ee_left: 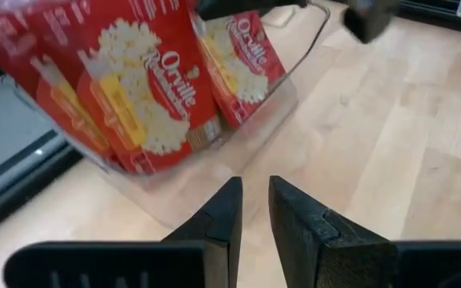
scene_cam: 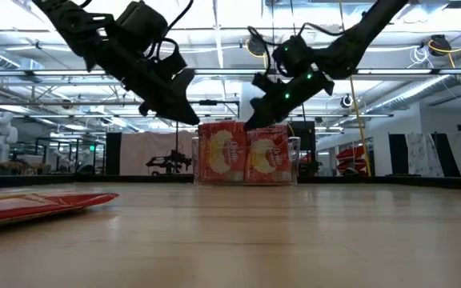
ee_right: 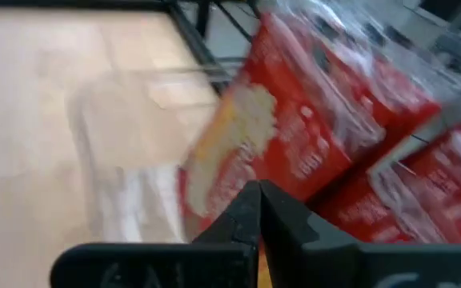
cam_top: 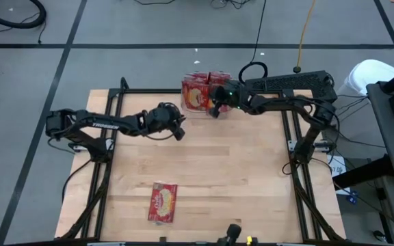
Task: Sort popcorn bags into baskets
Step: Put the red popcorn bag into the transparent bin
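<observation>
Right under the right hand [cam_top: 216, 109], the clear basket [cam_top: 195, 109] sits at the table's [cam_top: 252, 178] far edge, stuffed with upright popcorn bags [cam_top: 198, 96]. That hand's fingers look pressed together with nothing in them. The left hand [cam_top: 181, 132], just beside the basket, is nearly closed with a slit showing, also empty. One loose bag [cam_top: 163, 202] lies well away from both. Risk, I'd say: the right hand snags a packed bag and drags the basket. Only the high view shows that stray bag whole; the low view barely catches its edge.
</observation>
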Tool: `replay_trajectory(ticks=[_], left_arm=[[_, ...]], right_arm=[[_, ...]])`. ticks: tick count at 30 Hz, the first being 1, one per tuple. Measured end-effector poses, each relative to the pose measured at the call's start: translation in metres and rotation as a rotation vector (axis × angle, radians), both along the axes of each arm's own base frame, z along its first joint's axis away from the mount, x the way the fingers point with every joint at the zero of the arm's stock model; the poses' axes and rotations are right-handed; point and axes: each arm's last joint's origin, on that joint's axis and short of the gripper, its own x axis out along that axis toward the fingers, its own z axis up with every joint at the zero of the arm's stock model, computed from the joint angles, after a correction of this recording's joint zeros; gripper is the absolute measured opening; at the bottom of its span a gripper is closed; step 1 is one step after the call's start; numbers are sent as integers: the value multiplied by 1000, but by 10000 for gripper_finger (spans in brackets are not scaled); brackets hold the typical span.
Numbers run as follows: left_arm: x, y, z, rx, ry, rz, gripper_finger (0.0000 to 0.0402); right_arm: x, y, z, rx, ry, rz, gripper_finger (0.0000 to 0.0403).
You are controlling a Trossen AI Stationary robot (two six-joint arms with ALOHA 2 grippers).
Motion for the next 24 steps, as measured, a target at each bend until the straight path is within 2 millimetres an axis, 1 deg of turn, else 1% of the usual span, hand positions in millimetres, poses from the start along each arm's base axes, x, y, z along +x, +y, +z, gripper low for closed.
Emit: replay_trajectory(ticks=[3,5,11,24], left_arm=[[0,-8,-4,-8,-9,16,69],[0,-13,-5,-9,-14,22,69],[2,-22,-5,3,-15,20,69],[2,-23,-5,0,-23,29,69]], right_arm=[[-1,-7,-9,-7,34,-32,1],[-2,-10,-11,-11,46,-55,1],[-1,-10,-8,-40,26,-71,0],[2,-12,-1,-74,-40,-70,0]])
